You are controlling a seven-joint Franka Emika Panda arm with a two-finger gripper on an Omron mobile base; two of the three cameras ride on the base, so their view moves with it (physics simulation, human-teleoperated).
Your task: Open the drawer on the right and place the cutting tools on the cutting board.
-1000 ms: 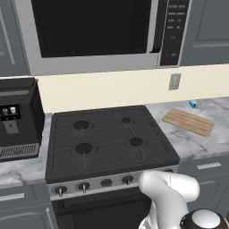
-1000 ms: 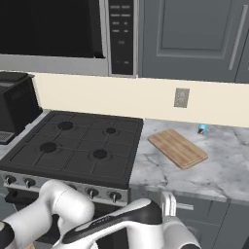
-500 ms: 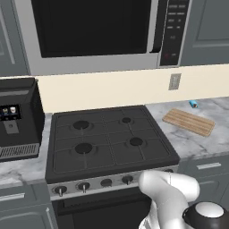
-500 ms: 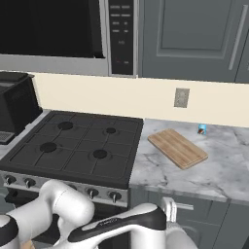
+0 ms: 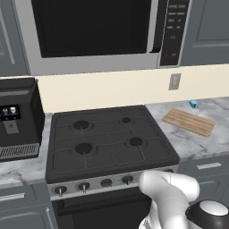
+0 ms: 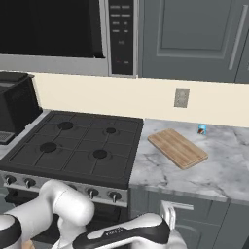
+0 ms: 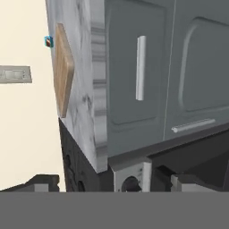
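"Grey drawer front, is that what the claw (image 7: pixel 114 183) is looking at?"

"Yes. The claw's two fingers (image 7: pixel 182 181) stand wide apart with nothing between them. It is open and carries nothing. The drawer (image 7: pixel 125 103) lies straight ahead of it and well clear, not yet touched."

"And the handle?"

"The silver bar handle (image 7: pixel 140 67) sits ahead of the claw and off toward the top of the hand view. The hand is rolled onto its side, so the bar looks upright there, though in the room it runs level along the counter edge (image 7: pixel 99 67). I judge the fingers already stand across the bar's thin side, so a straight advance should do, then a pull back."

"Where are the cutting tools?"

"None can be seen. The drawer is shut, so I take them to be inside."

"And beyond the drawer?"

"Farther from the claw, up on the counter, the cutting board (image 7: pixel 62 67) lies flat, with a small blue object (image 7: pixel 48 41) just past its far end. The black stove front (image 7: pixel 197 152) is beside the claw, on the side away from the drawer."
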